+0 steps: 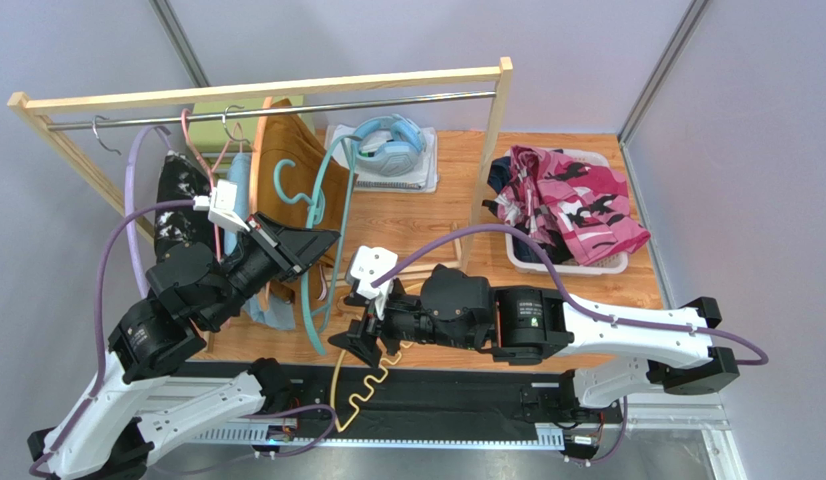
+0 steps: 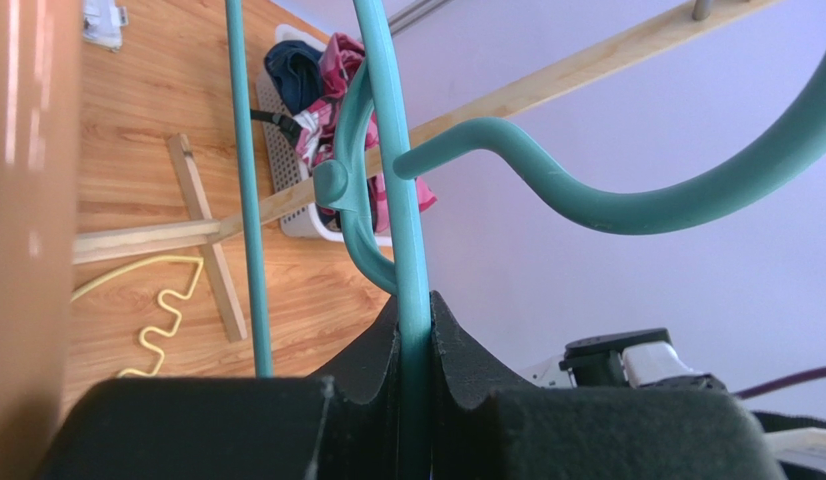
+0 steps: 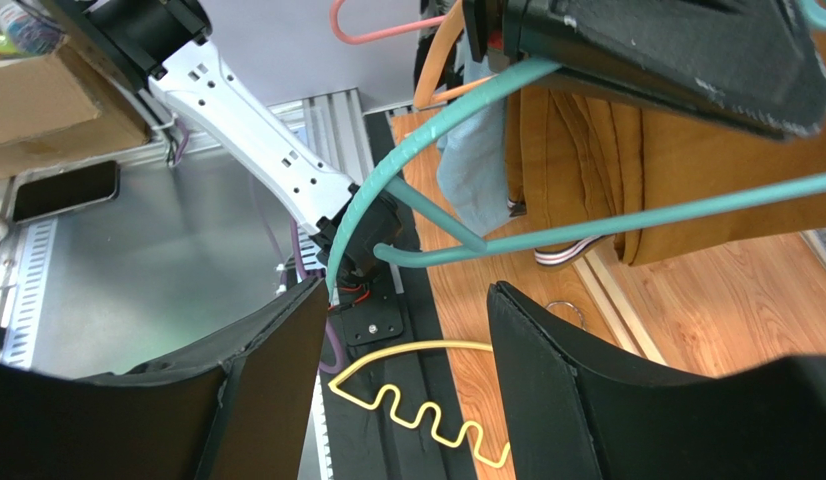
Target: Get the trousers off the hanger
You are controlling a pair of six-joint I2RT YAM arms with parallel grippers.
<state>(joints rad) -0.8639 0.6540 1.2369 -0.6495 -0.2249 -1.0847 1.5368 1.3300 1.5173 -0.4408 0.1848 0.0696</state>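
My left gripper (image 1: 322, 245) is shut on the thin bar of a bare teal hanger (image 2: 397, 180), which it holds off the rail, in front of the rack. On the rail hang black speckled trousers (image 1: 182, 200), light blue trousers (image 1: 237, 185) and mustard-brown trousers (image 1: 287, 150). Pink camouflage trousers (image 1: 572, 200) and navy trousers (image 2: 292, 70) lie in the white basket (image 1: 612, 265). My right gripper (image 1: 357, 345) is open and empty, low under the teal hanger (image 3: 587, 235), above a yellow wavy hanger (image 3: 417, 415) on the table.
The wooden rack (image 1: 267, 90) spans the back left, and one of its feet (image 2: 202, 235) lies across the table. Blue headphones (image 1: 392, 145) rest on a white pad at the back. A pink hanger (image 1: 202, 150) and a purple hanger (image 1: 137, 190) hang at the left.
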